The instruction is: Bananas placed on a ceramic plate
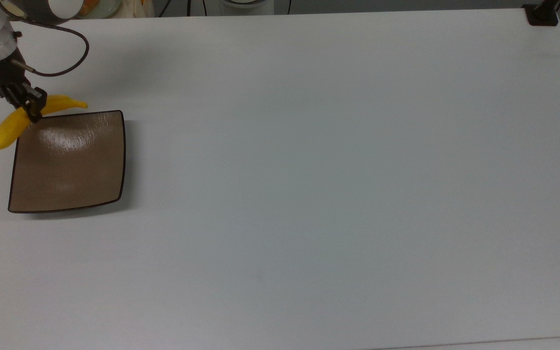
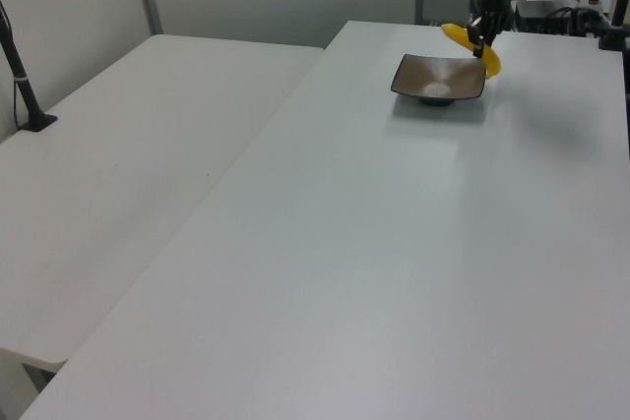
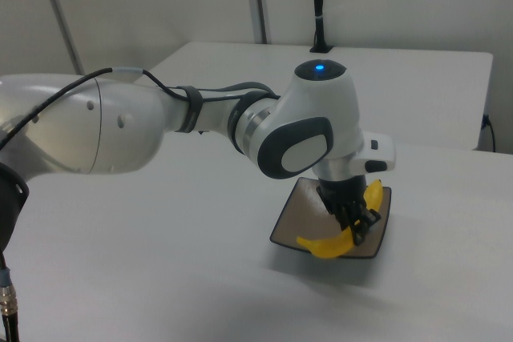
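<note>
Bananas, in practice a single bright yellow banana (image 1: 12, 124), are seen carried by the Franka arm's gripper (image 1: 32, 108), whose fingers are closed on the fruit near its middle. In the top view the banana is held over the upper-left corner of the brown square ceramic plate (image 1: 68, 163), its blunt end projecting past the plate's left edge and its pointed stem lying along the top rim. In the right view the fruit (image 3: 337, 239) is shown hanging clear above the plate (image 3: 292, 226), curved ends out to either side of the gripper (image 3: 355, 222). In the left view the banana (image 2: 474, 44) is seen at the plate's (image 2: 433, 77) far right corner, with the white table (image 1: 338, 170) bare around it.

The carry is judged nearly complete, with the set-down yet to be made. For a clean placement, the banana is best brought further inward to the plate's centre, so that neither end overhangs the rim. It is then best lowered until the fruit rests in the shallow dish before the grip is released; a drop from height could let the curved fruit roll or slide off the glossy glaze.
</note>
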Tool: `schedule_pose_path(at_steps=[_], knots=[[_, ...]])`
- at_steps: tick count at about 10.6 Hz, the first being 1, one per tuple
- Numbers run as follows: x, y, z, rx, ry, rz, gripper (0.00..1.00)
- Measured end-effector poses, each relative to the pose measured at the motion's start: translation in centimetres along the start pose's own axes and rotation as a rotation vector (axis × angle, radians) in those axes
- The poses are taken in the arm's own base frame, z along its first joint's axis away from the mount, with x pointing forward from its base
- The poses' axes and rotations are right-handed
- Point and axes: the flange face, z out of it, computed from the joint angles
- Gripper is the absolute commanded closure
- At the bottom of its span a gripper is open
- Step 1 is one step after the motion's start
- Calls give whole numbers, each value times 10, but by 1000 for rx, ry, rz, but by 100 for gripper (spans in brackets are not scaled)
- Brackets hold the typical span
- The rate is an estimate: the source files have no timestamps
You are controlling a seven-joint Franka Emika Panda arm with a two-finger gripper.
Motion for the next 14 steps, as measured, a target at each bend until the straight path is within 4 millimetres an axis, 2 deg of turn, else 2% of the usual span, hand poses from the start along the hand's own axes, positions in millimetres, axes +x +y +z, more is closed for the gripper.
schedule_pose_path(at_steps=[1, 3, 8, 10, 12, 14], knots=[[1, -11, -1, 31, 5, 42, 0], [6, -29, -5, 67, 27, 106, 0], [8, -30, -8, 68, 44, 115, 0], [9, -42, -15, 72, 51, 88, 0], [1, -63, -37, 87, -2, 7, 0], [-22, -82, -84, 83, -108, -112, 0]])
